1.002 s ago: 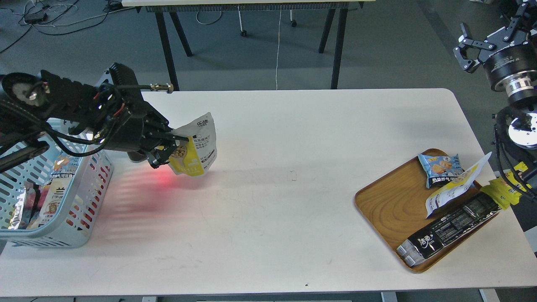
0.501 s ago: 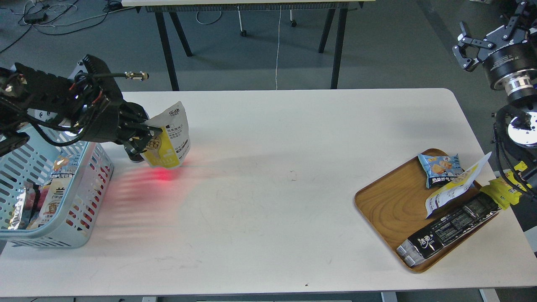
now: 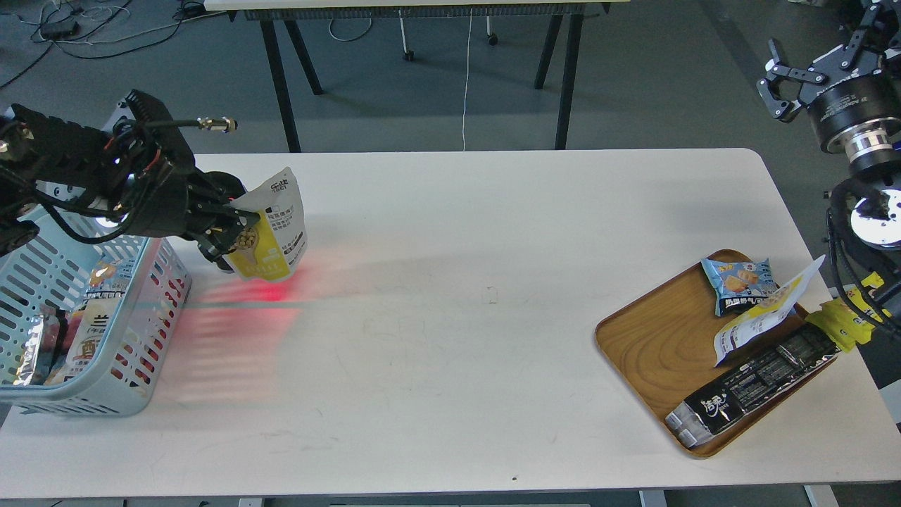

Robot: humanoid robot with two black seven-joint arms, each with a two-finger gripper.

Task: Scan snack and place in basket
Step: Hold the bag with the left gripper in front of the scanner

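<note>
- Our left gripper (image 3: 236,229) is clamped on the pouch (image 3: 271,225), which hangs above the table (image 3: 450,296), just right of the basket (image 3: 158,310).
- We judge the pouch light, floppy and slick; gripping one edge seems enough.
- Our right gripper (image 3: 795,81) hangs unclenched, holding nothing.

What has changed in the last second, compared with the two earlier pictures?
The left gripper, shut on the snack throughout, carried it leftward toward the basket; the red glow on the table moved with it. Nothing was released. The right gripper barely shifted, open off the table. The wooden tray and its packs stayed put.
</note>
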